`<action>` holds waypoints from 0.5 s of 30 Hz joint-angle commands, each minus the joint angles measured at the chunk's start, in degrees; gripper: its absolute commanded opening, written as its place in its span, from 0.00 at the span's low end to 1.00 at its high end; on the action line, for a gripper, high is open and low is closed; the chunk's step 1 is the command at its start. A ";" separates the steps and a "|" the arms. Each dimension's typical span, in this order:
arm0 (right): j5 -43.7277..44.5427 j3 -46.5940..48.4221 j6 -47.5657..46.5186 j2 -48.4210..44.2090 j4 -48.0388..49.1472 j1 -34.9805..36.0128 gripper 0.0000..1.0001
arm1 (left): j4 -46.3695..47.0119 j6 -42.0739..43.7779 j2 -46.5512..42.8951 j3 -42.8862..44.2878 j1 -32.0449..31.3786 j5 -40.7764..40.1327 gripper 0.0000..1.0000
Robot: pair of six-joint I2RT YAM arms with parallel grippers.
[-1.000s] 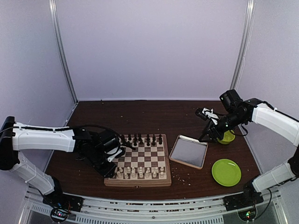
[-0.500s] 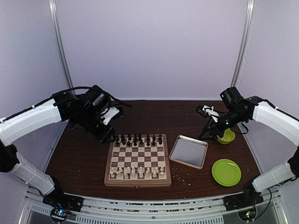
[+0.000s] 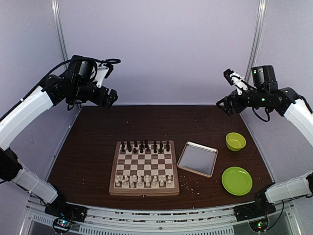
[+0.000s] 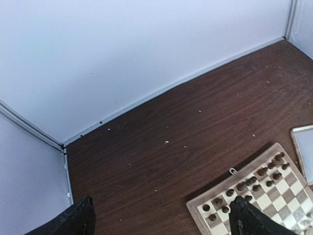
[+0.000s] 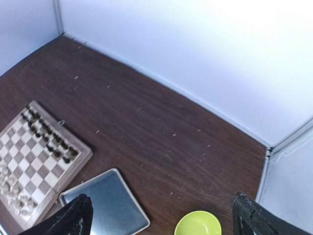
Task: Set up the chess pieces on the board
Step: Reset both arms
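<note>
Lower centre of the overhead view: board (image 3: 144, 190), square, light-wood rim, brown-and-cream checks. Tiny cream chess pieces (image 3: 146, 181) in close rows along the near edge; dark pieces (image 3: 146, 146) along the far edge. Metal tray (image 3: 197, 160) just right of the board. Upper left, high above the table: left gripper (image 3: 111, 97), jaws spread wide. Upper right: right gripper (image 3: 226, 104), jaws equally wide.

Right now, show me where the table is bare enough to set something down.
Bare: the table between back wall and board, and left of the board; also the board's middle rows. Crowded: right of it, where tray, green bowl and green plate cluster, and the board's end rows, full of chess pieces.
</note>
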 commanded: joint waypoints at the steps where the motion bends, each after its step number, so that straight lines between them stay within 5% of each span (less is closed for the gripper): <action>1: 12.67 -3.50 10.20 -1.97 8.83 -0.92 1.00 | 13.49 -0.01 -3.93 -8.73 2.87 -6.82 0.98; 7: 11.26 -9.84 10.67 -5.85 12.62 -1.31 1.00 | 28.02 1.12 -10.66 -25.89 5.30 -7.51 0.98; 15: 6.19 -14.10 10.30 -7.50 15.37 -4.76 1.00 | 24.69 -0.17 -9.85 -23.25 5.32 -8.63 0.98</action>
